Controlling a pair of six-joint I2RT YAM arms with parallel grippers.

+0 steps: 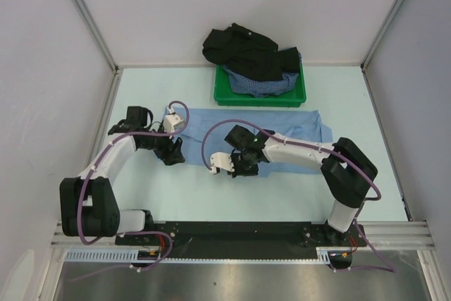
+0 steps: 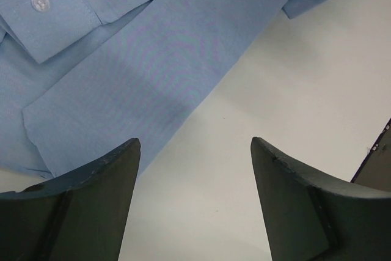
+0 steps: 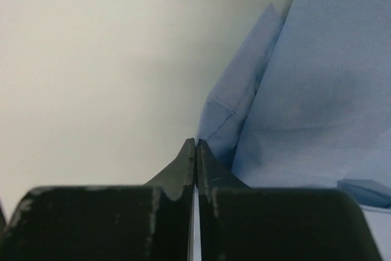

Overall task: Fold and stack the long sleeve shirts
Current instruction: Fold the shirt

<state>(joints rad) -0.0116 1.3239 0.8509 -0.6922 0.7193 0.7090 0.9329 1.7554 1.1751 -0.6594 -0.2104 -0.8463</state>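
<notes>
Light blue shirt [image 1: 282,128]: it is lying spread out on the worktop [image 1: 211,192] just on the arm side of the green tray [image 1: 224,94], reaching past the tray's left end and a little past its right end.

Black shirt [image 1: 243,51]: it is sitting bunched on top of the tray's contents and is spilling over the tray's far rim.

Checked shirt [image 1: 257,84]: it is lying crumpled inside the tray, under the black shirt.

Left end effector [image 1: 171,151]: it is hanging on the arm side of the tray and out past the tray's left end. Its jaws are standing wide apart and gripping nothing. In the left wrist view [image 2: 195,145] bare worktop is showing between the fingers [image 2: 91,194], and the light blue shirt [image 2: 153,59] is lying just beyond the left fingertip.

Cuff [image 2: 55,22]: it is lying flat on the shirt with one white button [image 2: 40,2] showing.

Right end effector [image 1: 238,164]: it is sitting on the arm side of the tray, below the tray's left part. In the right wrist view [image 3: 195,143] its fingers [image 3: 177,175] are pressing together, with the tips right at a folded edge of the light blue shirt [image 3: 324,90]. Whether any cloth is caught between them cannot be told.
</notes>
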